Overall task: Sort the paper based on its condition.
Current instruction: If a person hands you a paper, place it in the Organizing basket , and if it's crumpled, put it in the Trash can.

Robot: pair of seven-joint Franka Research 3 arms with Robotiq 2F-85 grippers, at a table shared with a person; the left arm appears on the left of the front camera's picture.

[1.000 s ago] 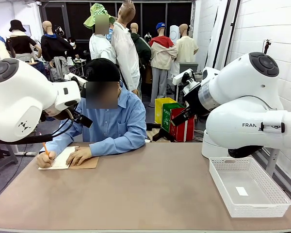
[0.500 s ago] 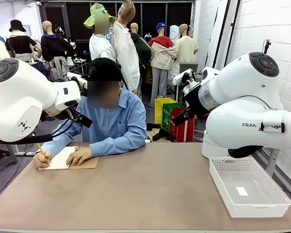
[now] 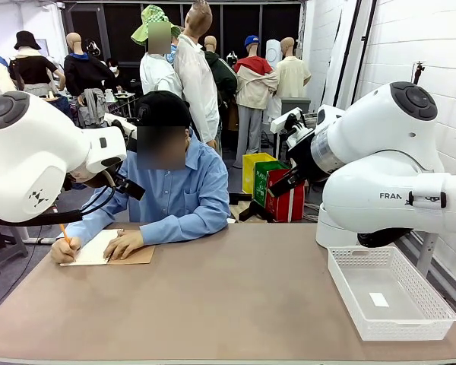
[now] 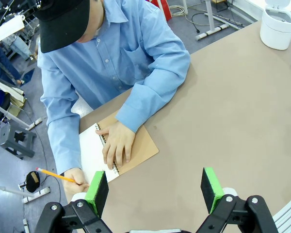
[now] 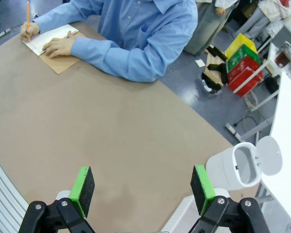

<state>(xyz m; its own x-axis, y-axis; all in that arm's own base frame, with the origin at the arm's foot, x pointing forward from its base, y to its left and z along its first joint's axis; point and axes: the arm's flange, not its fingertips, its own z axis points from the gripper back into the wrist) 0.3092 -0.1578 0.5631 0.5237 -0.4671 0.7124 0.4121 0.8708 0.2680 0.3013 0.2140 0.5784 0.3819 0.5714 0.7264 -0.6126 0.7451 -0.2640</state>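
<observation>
Paper point(image 3: 91, 247) shows as a white page lying open in a spiral-bound notebook point(image 3: 139, 256) with a brown cardboard cover, at the far left corner of the table point(image 3: 228, 304), right in front of the person in the blue shirt point(image 3: 175, 198). One of the person's hands point(image 3: 123, 243) lies flat on the brown cardboard next to the spiral, fingers spread. The other hand point(image 3: 63, 249) rests at the page's outer edge and holds an orange pencil point(image 3: 61, 230) with its tip down on the sheet.

From the left wrist camera the same page point(image 4: 91, 145) lies below and ahead, with the flat hand point(image 4: 117, 143) next to the binding and the pencil point(image 4: 56, 174) beside it. The left gripper point(image 4: 154, 188) hangs above the table with its green pads spread wide and nothing between them.

From the right wrist camera the page point(image 5: 48, 38) sits far off at the top left. The right gripper point(image 5: 141, 187) is likewise spread wide over bare tabletop, holding nothing.

At the table's right side stands a white mesh basket point(image 3: 399, 331), well apart from the notebook, with a tiny white tag point(image 3: 378, 299) lying on its floor.
</observation>
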